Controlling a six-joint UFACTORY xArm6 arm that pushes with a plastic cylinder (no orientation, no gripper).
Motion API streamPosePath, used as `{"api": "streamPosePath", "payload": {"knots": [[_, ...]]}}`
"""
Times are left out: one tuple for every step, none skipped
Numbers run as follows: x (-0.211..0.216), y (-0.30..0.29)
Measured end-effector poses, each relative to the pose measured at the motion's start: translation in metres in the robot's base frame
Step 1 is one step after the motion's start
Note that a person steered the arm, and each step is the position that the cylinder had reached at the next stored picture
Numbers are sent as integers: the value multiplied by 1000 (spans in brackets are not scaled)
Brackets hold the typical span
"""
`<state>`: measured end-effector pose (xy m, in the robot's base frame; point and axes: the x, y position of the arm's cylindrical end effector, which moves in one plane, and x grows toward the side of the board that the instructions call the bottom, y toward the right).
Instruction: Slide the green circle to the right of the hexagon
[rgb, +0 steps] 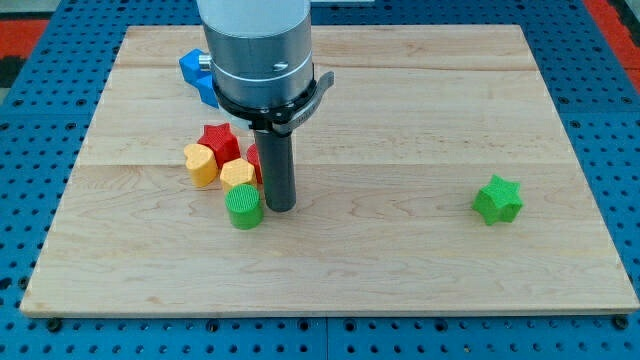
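Green circle (243, 207) sits just below the yellow hexagon (238, 175), my tip (281, 208) touching its right, grasping nothing; slide apparently unfinished.

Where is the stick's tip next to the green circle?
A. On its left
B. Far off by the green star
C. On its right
C: my tip sits right against the green circle's right side, while the green star is far off at the view's right.
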<state>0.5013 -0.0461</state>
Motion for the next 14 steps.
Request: {"api": "streamPosePath", "payload": {"knots": [[51,22],[54,-94],[45,-35],[50,13],[50,-75],[1,-114],[27,-37],[46,-9],[47,-77],[43,-46],[31,-7],[29,-57],[1,-54],[9,44]]}}
